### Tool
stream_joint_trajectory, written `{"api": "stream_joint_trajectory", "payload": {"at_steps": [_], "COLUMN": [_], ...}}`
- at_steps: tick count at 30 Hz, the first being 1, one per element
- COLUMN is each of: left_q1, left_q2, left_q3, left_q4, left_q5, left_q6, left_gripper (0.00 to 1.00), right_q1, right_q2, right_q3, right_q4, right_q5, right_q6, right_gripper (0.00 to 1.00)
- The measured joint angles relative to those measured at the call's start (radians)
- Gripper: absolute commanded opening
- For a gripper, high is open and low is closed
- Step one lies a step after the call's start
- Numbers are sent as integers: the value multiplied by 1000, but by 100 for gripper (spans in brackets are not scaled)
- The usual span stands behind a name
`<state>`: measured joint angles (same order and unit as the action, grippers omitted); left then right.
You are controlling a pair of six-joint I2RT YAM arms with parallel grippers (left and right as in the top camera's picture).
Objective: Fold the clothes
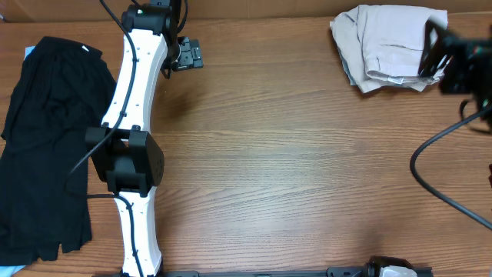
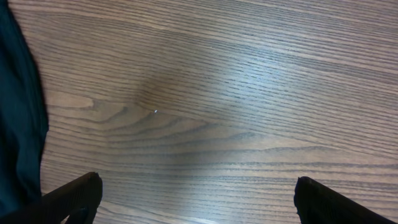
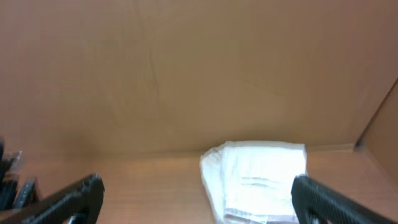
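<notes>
The beige shorts (image 1: 388, 46) lie in a folded bundle at the far right corner of the tabletop (image 1: 292, 169), close up against the back edge. The bundle is wider than it is deep, so its long axis runs roughly side to side along that far edge, and the stacked fold edges face the near side. In the right wrist view the cloth looks washed out, almost white, with a plain brown wall (image 3: 186, 74) behind it.

The right tool (image 3: 198, 183) hangs high above the table, well away from the shorts, aimed at them, its two fingers (image 3: 81, 196) spread wide apart with nothing between them. From above, its dark body overlaps the right edge of the bundle; it does not touch the cloth.

The left tool (image 2: 198, 185) is at the far left, well apart from the shorts, its fingers likewise apart and holding nothing, over bare wood. The white left arm (image 1: 134, 115) stretches from the near edge to the far side. A black garment (image 1: 46, 146) lies spread along the left side, just beside that arm
</notes>
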<state>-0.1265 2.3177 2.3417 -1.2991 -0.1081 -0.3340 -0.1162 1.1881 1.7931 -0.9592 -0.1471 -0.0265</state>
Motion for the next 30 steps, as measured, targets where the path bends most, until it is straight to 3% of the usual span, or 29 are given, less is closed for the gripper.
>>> {"api": "stream_joint_trajectory", "payload": {"at_steps": [6,13,19,23,30], "left_q1": [0,0,0,0,0], "left_q2": [0,0,0,0,0], "left_q3": [0,0,0,0,0], "left_q4": [0,0,0,0,-1], "left_q5": [0,0,0,0,1], "left_q6": [0,0,0,0,0], "left_gripper": [100,100,100,100,100], "right_q1": [0,0,0,0,14], "right_q2": [-23,-22,-50,-155,-500], "right_q3": [-13,-15,-162,-413,-952], "right_q4": [-258,-262,6,243,596], "right_q5": [-13,-10,-23,-41,-60], "right_q6": [0,0,0,2,48], "right_gripper": [100,100,100,100,100]}}
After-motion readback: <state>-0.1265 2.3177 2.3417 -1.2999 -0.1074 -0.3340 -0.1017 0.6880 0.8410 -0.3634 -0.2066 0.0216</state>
